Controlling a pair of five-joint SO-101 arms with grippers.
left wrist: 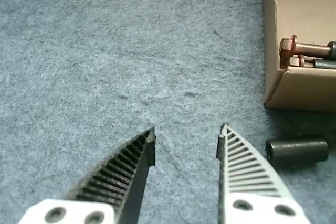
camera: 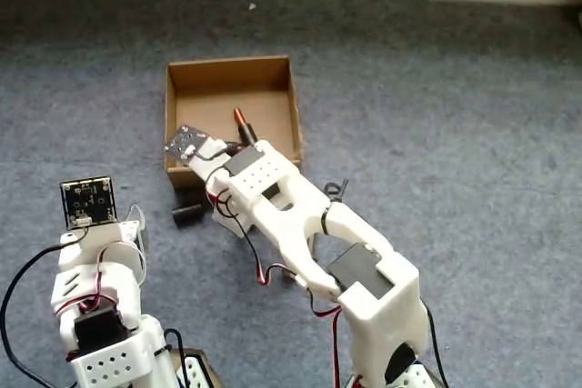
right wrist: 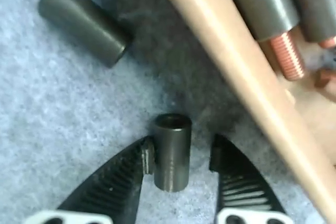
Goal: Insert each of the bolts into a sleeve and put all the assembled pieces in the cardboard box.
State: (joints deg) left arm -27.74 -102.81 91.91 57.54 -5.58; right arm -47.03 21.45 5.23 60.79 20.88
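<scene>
I read the right gripper [right wrist: 184,148] as parted around a dark sleeve [right wrist: 171,148], just outside the near wall of the cardboard box [right wrist: 236,61]. One finger [right wrist: 131,174] touches it. The left gripper [left wrist: 186,139] hangs spread above the carpet [left wrist: 105,51].

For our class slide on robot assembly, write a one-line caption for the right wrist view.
Open right tool straddles a dark sleeve on the carpet beside the cardboard box.
</scene>
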